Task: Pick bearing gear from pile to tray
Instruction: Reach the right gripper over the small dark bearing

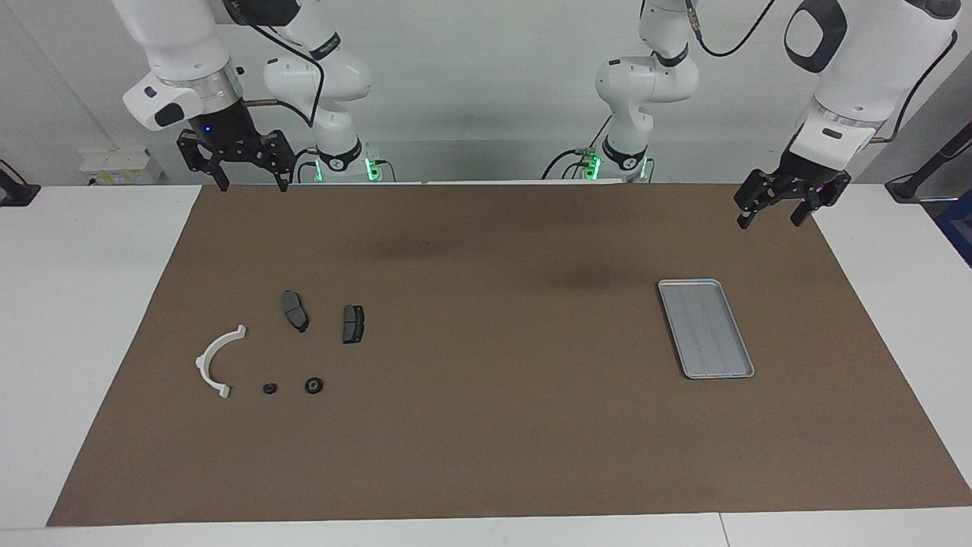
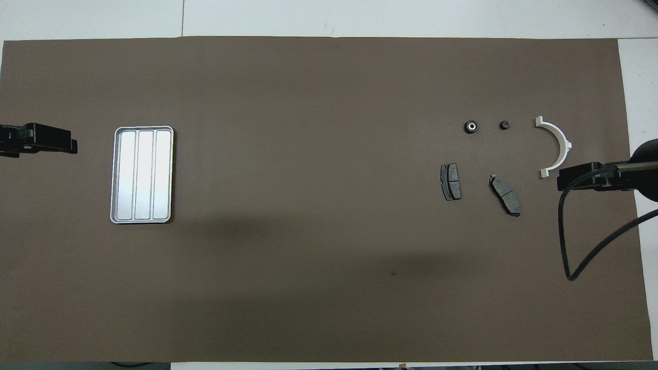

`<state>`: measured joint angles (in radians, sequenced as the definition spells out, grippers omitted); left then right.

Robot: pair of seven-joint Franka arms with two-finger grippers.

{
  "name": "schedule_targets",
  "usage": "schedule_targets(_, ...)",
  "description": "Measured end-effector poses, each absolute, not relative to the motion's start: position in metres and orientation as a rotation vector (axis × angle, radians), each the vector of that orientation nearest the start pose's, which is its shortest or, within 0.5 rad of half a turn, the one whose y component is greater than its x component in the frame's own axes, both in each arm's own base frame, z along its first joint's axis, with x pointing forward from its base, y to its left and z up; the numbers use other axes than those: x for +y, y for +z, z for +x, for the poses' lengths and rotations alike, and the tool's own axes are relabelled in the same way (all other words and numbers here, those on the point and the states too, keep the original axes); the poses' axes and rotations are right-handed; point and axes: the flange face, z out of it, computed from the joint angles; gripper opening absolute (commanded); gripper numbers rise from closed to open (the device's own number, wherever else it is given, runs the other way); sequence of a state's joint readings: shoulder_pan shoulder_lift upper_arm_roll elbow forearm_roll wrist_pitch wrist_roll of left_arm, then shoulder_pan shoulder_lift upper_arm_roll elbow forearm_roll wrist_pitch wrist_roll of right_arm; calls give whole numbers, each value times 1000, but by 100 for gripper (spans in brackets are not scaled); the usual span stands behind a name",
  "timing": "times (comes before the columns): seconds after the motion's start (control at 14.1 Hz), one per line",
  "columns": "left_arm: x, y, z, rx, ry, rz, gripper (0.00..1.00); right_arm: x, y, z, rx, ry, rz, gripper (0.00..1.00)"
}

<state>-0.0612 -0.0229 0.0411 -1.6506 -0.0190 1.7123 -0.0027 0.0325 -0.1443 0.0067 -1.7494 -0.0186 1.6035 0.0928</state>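
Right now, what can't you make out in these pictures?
- Two black round pieces: too small in both views to tell gear from bearing.
- Left gripper and right gripper, overhead view: cut off by the side edges.
- Arms' upper parts, facing view: cut off by the top edge.

Tray (image 1: 740, 374) lies on my tabletop (image 1: 486, 425) toward my left arm's end; pile (image 1: 281, 349) toward the right arm's end, round pieces (image 1: 314, 386) farther from me than plates (image 1: 353, 324).
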Motion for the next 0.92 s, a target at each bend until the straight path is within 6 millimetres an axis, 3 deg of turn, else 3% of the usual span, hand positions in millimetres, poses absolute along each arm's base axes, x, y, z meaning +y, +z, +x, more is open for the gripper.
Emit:
schedule_targets(0.28, -13, 610, 560, 24, -134, -3160, 100, 19, 583, 529, 218, 3, -3154, 100)
schedule_targets(0.92, -12, 607, 556, 24, -146, -3160, 100, 25, 473, 592, 464, 43, -3140, 95)
